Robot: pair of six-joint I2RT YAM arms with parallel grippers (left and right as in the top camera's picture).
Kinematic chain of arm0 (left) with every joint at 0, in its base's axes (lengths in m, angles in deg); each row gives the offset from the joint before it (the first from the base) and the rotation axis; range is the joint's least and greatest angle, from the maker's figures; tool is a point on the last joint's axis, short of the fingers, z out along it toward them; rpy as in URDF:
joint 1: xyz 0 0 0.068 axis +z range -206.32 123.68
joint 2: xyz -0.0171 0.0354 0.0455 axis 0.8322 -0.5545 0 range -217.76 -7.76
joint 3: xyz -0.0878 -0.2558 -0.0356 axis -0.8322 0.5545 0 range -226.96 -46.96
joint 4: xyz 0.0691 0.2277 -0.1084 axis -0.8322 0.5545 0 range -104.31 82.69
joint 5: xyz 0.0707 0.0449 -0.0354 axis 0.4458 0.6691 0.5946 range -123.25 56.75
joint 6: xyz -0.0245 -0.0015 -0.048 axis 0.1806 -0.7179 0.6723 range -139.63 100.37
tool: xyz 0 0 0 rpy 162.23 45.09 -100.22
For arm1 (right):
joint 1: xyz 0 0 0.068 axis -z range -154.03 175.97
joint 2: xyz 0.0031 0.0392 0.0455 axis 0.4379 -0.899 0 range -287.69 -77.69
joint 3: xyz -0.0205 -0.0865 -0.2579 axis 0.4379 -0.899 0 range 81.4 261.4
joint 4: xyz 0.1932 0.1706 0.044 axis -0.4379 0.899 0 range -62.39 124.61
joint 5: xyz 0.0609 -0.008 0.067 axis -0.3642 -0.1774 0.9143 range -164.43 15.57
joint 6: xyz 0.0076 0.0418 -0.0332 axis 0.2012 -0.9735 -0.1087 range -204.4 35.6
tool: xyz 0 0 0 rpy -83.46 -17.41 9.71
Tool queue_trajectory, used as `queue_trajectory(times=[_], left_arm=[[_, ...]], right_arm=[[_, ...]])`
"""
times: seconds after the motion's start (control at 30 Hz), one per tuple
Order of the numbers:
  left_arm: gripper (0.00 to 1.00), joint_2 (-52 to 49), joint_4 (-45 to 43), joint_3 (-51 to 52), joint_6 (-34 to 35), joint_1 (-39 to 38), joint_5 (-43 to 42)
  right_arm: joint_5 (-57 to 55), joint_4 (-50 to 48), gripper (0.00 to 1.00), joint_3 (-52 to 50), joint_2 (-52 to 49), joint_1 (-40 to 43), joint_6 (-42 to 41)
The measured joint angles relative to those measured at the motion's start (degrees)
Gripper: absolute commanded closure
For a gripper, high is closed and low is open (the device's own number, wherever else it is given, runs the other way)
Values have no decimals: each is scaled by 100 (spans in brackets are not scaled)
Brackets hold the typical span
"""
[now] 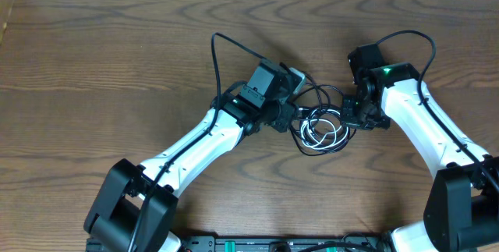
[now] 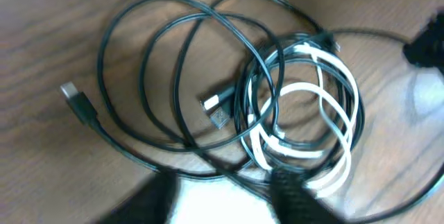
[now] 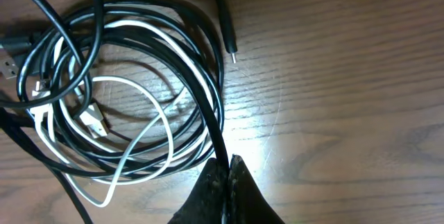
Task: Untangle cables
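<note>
While in loops, black-and-white cables

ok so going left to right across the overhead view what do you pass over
left arm → left gripper → cables → right gripper → right arm

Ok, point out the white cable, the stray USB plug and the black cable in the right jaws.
white cable (image 2: 303,85), left wrist view, arc of its loop.
USB plug (image 2: 82,106), left wrist view, black body.
black cable (image 3: 211,123), right wrist view, its straight lower stretch.
</note>
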Motion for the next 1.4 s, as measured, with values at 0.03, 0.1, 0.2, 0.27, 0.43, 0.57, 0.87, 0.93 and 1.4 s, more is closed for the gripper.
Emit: queue_trajectory(times=[0.03,0.1,0.2,0.27,0.43,0.57,0.87,0.93,1.4], left_arm=[[93,-15,-96,0,4,0,59],[92,-96,-295,0,-20,-4,254],[92,-396,-439,0,-208,-39,448],[92,-573,-501,0,-435,-109,503],[92,-710,-748,2,-1036,-409,560],[92,-708,-992,2,-1276,-595,575],[56,-710,-1086,2,-1681,-831,597],[55,-710,-1084,2,-1705,-857,599],[65,-1499,-1379,4,-1781,-861,619]], right_arm=[[20,11,99,0,0,0,-11],[61,50,99,0,0,0,-24],[151,61,99,0,0,0,-81],[175,59,99,0,0,0,-177],[184,61,99,0,0,0,-409],[184,61,99,0,0,0,-522],[186,79,99,0,0,0,-599],[186,79,99,0,0,0,-599],[186,153,99,0,0,0,-619]])
